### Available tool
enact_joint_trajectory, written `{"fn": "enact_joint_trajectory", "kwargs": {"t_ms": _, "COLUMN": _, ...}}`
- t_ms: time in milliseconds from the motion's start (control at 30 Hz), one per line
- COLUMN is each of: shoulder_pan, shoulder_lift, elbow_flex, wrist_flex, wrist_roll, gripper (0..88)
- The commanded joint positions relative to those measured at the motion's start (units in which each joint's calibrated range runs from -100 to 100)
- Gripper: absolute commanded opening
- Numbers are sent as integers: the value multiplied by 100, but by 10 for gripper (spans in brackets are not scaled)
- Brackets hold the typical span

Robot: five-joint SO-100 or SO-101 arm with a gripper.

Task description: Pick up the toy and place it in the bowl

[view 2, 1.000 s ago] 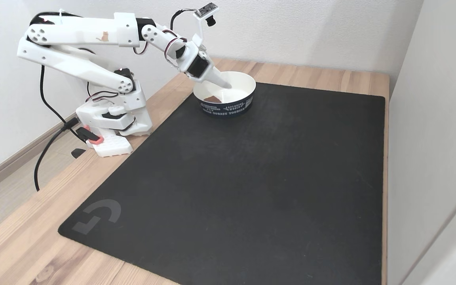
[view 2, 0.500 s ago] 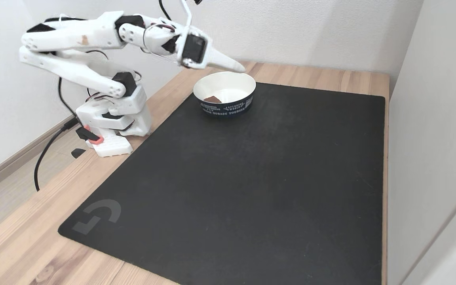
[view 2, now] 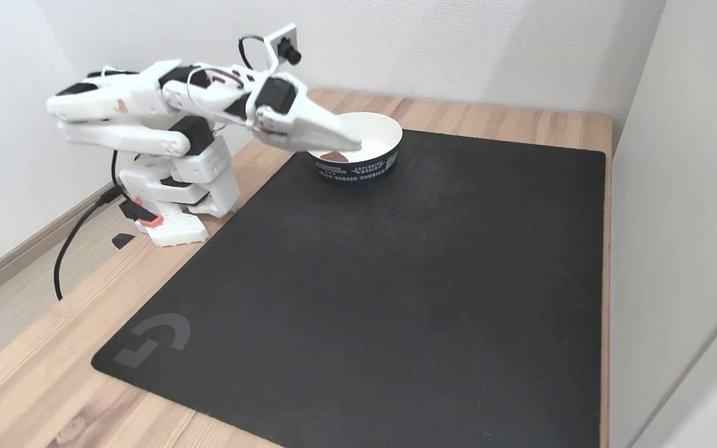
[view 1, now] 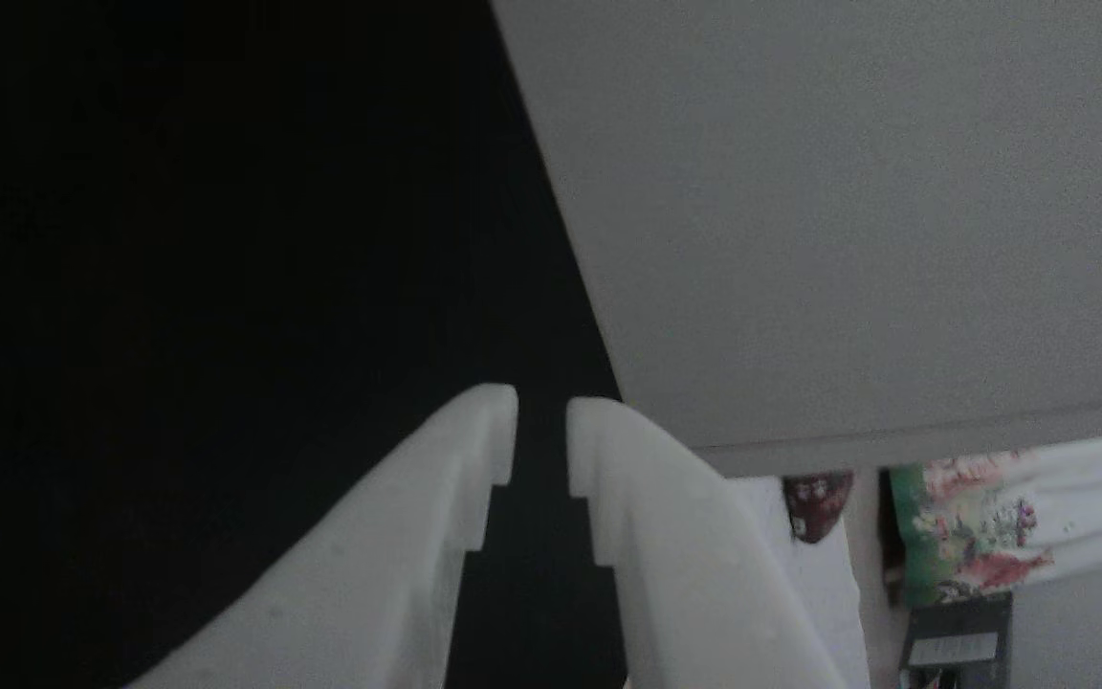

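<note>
toy [view 2: 333, 155] in bowl [view 2: 389, 134], near its left wall | gripper [view 1: 541, 421] empty, jaws slightly apart, tips above bowl | task looks done | retract clear of the rim, don't nudge bowl

Place: most likely a room in a home, set up as a hobby bench.
Furniture: wooden table [view 2: 470, 118] pushed into a corner of plain white walls [view 2: 458, 43], black desk mat [view 2: 396, 280] on top.
Floor: pale boards with a skirting board [view 2: 16, 261].
Background: blurred patterned fabric [view 1: 981, 526], perhaps household cloth.
</note>
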Motion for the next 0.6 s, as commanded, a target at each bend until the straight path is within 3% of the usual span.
{"fn": "enact_joint_trajectory", "kwargs": {"t_ms": 0, "shoulder_pan": -12, "shoulder_lift": -748, "elbow_flex": 412, "wrist_flex": 477, "wrist_roll": 160, "gripper": 27}}
{"fn": "enact_joint_trajectory", "kwargs": {"t_ms": 100, "shoulder_pan": -21, "shoulder_lift": -1115, "elbow_flex": 619, "wrist_flex": 1010, "wrist_roll": 614, "gripper": 29}}
{"fn": "enact_joint_trajectory", "kwargs": {"t_ms": 400, "shoulder_pan": 63, "shoulder_lift": -1590, "elbow_flex": 881, "wrist_flex": 2255, "wrist_roll": 1141, "gripper": 30}}
{"fn": "enact_joint_trajectory", "kwargs": {"t_ms": 567, "shoulder_pan": 63, "shoulder_lift": -1607, "elbow_flex": 881, "wrist_flex": 2992, "wrist_roll": 1162, "gripper": 27}}
